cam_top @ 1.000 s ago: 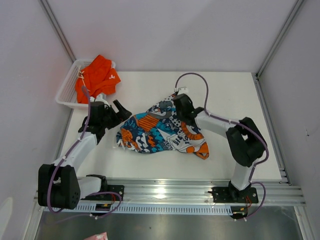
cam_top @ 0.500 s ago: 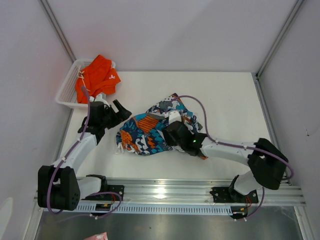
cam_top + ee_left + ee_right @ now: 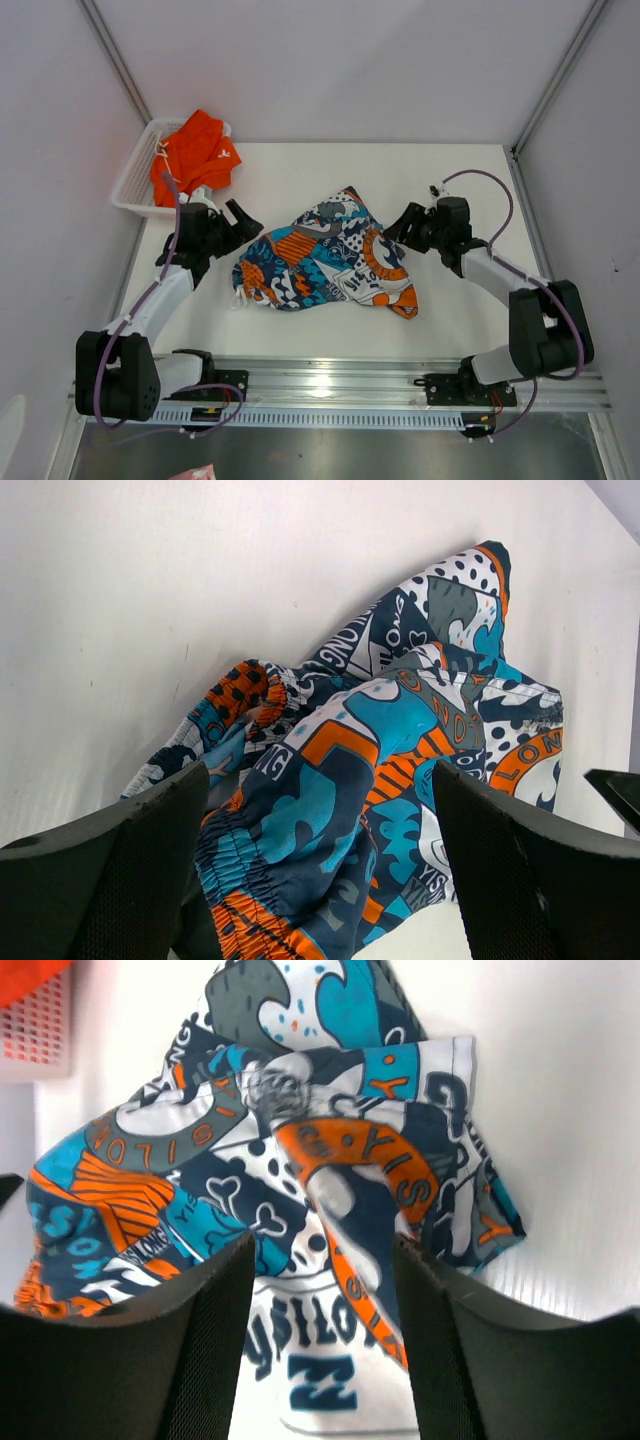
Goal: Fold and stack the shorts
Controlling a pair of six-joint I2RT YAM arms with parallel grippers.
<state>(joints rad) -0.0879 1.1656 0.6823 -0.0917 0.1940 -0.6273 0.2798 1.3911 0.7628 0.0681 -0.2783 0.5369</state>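
printed shorts (image 3: 325, 255): crumpled heap at mid-surface, between the 2 grippers; blue, teal, orange and white print.
long axis: left to right across the surface (image 3: 470, 180), right end a little nearer the arm bases; 1 pointed corner aims at the far edge.
waistband: gathered elastic at the left end, seen in the left wrist view (image 3: 250, 685).
writing: "LONG" in block letters, left wrist view; other lettering and a white block logo in the right wrist view (image 3: 300, 1210) are too broken up to read.
orange shorts (image 3: 195, 150): bunched in the white basket (image 3: 130, 185) at the far-left corner, spilling over its rim; small white mark on the cloth, white drawstring at the left side.
left gripper (image 3: 240, 222): jaws spread wide, nothing between them, just off the heap's left edge.
right gripper (image 3: 405, 228): jaws spread, pinching nothing, just beside the heap's right edge; contact cannot be told.
change vs 1 s ago: right gripper was over the far part of the heap, then swept across its near-right side; it is now off to the right.
unchanged: left arm, basket, orange shorts.
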